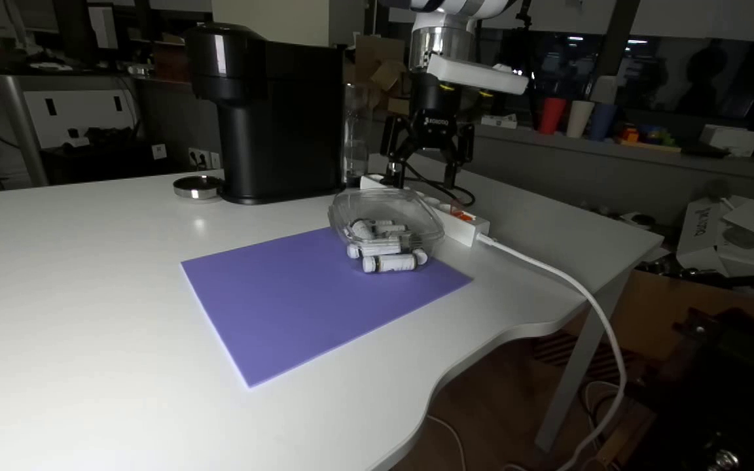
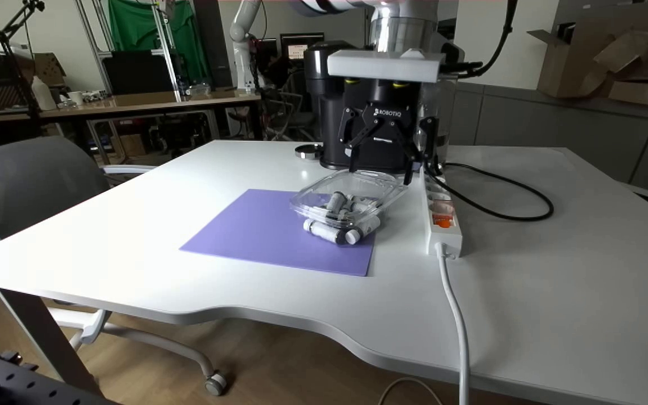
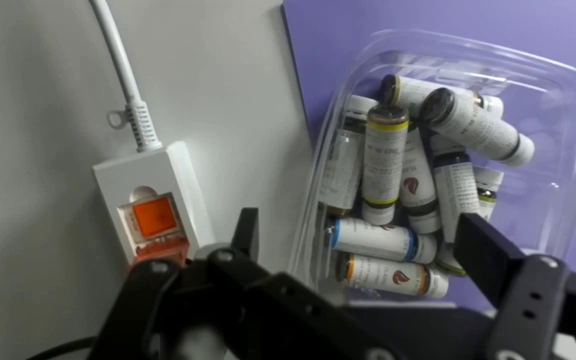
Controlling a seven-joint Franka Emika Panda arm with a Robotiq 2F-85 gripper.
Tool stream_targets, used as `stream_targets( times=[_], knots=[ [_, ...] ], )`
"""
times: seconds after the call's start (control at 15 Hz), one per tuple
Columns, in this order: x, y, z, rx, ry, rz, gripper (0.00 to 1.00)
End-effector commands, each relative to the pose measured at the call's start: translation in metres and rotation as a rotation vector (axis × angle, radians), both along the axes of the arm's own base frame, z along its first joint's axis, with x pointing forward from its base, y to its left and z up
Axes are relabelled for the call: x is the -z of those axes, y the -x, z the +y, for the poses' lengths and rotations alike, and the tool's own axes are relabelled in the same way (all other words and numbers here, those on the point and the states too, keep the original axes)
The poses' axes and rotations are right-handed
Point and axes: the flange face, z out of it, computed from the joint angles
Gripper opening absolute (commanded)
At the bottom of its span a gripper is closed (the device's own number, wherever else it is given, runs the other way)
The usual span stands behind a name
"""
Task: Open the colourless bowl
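The colourless bowl [image 3: 533, 200] stands on the purple sheet [image 1: 298, 307], one side reaching past it over the tabletop [image 1: 89, 314], and small bottles [image 3: 385, 155] lie within. Whether anything covers the top, I cannot tell. The tool [image 1: 423, 180] hangs near the bowl's end that faces the coffee machine [image 1: 285, 124], its fingers [image 3: 488, 255] spread and nothing between them. To open well, I would lower one finger outside the bowl's edge, pinch only this edge, and lift slowly, so the bowl does not slide. Beside the bowl, the power strip [image 1: 462, 230] makes the space tight; on the opposite side, room looks freer.
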Motion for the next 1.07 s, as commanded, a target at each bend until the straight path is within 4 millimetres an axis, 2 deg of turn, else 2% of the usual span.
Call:
stream_targets(
  times=[0.0, 0.27, 0.67, 1.0],
  knots=[
    [0.002, -0.011, 0.003, -0.106, -0.075, -0.046, 1.00],
    [0.009, -0.015, 0.003, -0.158, -0.110, -0.055, 1.00],
    [0.015, -0.009, -0.009, -0.149, -0.092, -0.049, 1.00],
    [0.029, -0.020, -0.014, -0.134, -0.080, -0.032, 1.00]
  ],
)
